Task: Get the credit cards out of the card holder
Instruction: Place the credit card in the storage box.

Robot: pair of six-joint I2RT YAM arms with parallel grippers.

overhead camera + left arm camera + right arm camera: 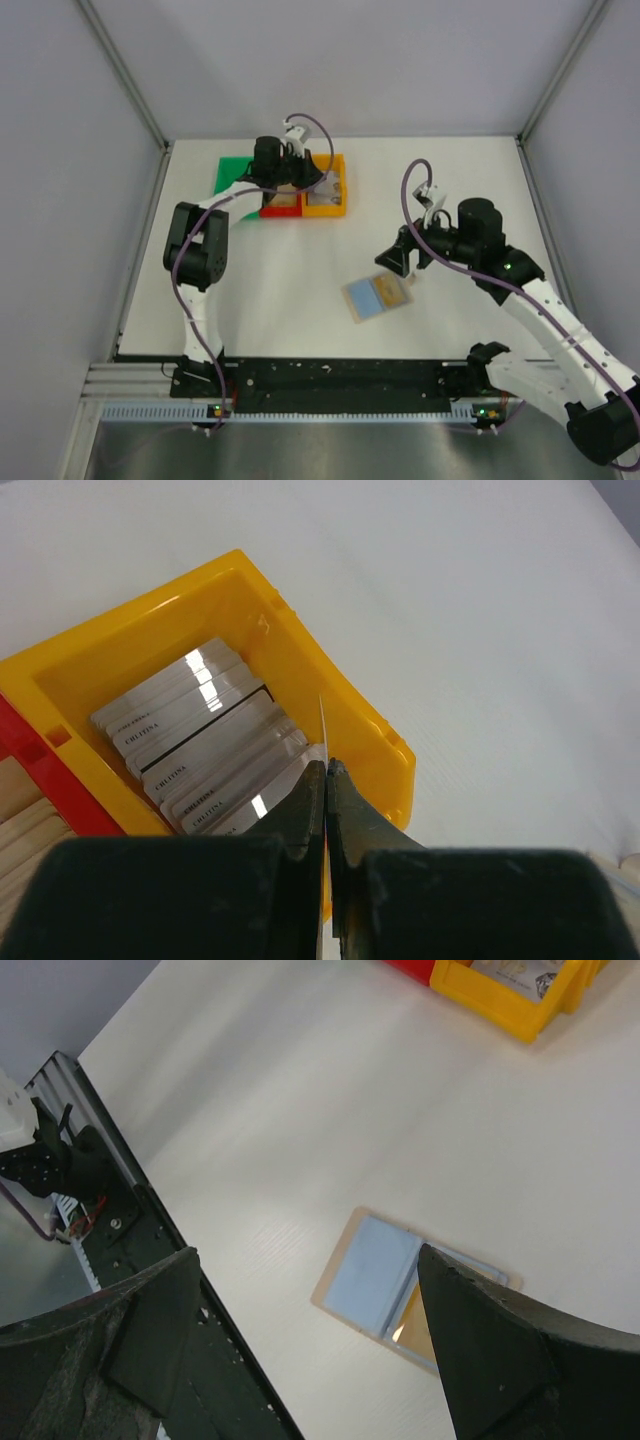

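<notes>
The card holder (pixel 378 297) lies open on the table, tan rim and blue-grey lining up; in the right wrist view (pixel 375 1270) a tan card (pixel 418 1322) shows in its right pocket. My right gripper (pixel 408 268) hangs just above its right end, jaws wide open and empty (pixel 308 1253). My left gripper (pixel 300 180) is over the orange bin (pixel 326 190), shut (pixel 326 768) on a thin credit card (pixel 322 725) seen edge-on. Several grey-silver cards (pixel 200 740) lie stacked in that bin (pixel 350 710).
A red bin (pixel 282 205) with tan cards (pixel 25 825) stands left of the orange one, and a green bin (pixel 235 172) beyond it. The black rail (pixel 330 378) runs along the near edge, also in the right wrist view (pixel 130 1230).
</notes>
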